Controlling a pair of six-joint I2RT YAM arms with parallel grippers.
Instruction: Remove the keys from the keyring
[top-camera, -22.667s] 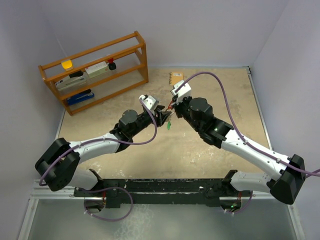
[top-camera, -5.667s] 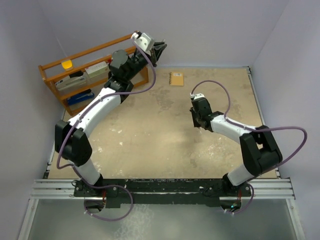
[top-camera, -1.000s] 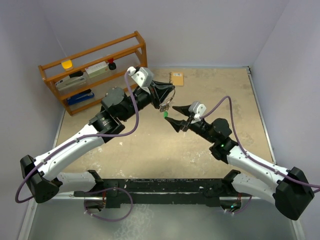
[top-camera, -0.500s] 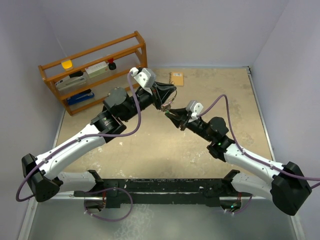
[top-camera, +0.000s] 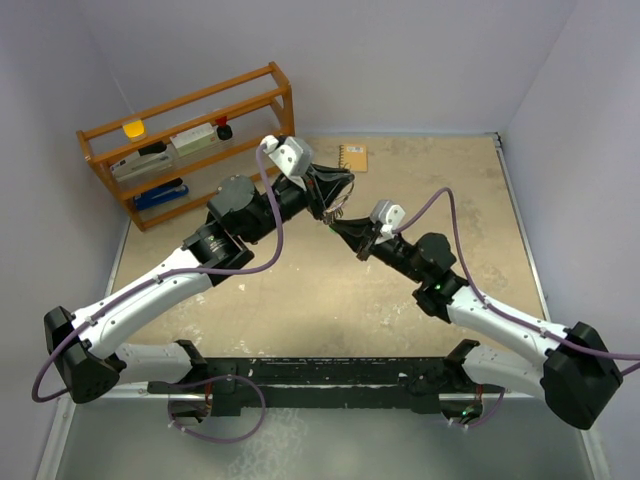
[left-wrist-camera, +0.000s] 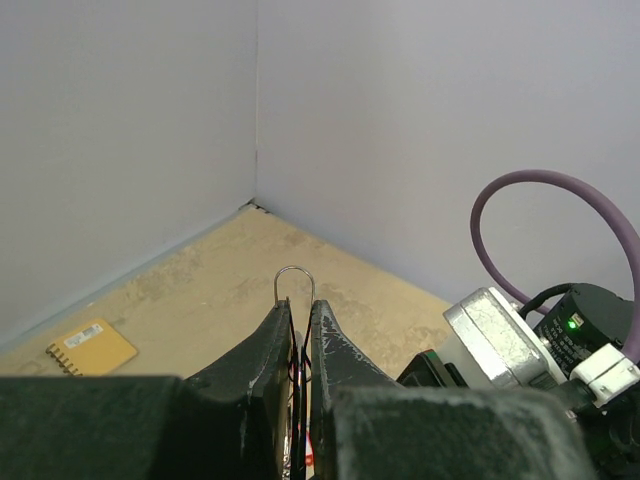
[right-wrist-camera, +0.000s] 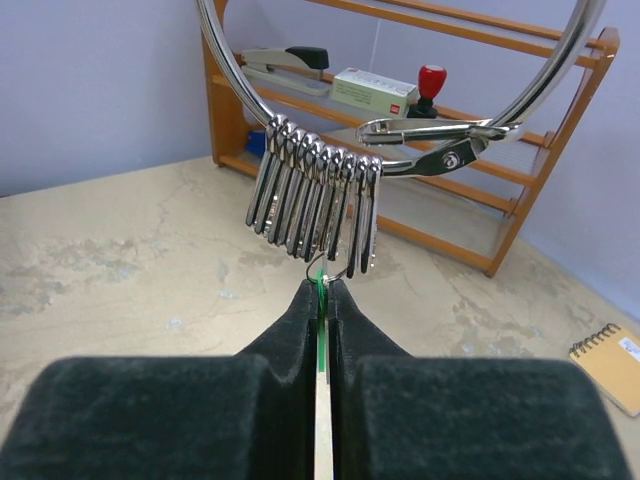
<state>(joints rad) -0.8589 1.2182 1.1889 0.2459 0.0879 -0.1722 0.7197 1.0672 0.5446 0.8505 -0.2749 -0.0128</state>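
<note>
My left gripper (top-camera: 332, 192) is shut on the keyring (top-camera: 340, 203) and holds it up above the table. In the left wrist view the ring's wire loop (left-wrist-camera: 294, 280) sticks out past the shut fingertips (left-wrist-camera: 282, 318), with a bit of red low between them. In the right wrist view the keyring (right-wrist-camera: 232, 75) arcs across the top, with several small silver clips (right-wrist-camera: 315, 195) hanging in a row beside a clasp (right-wrist-camera: 430, 130). My right gripper (right-wrist-camera: 322, 285) is just below them, shut on the green-headed key (right-wrist-camera: 321, 300). It also shows in the top view (top-camera: 338, 227).
A wooden rack (top-camera: 190, 140) with a stapler and small items stands at the back left. A tan spiral notebook (top-camera: 353, 157) lies on the table at the back. The right arm's wrist (left-wrist-camera: 505, 340) is close to my left gripper.
My right gripper has moved sideways to the hanging clips and shut on the green key. My left arm has risen and still holds the ring.
</note>
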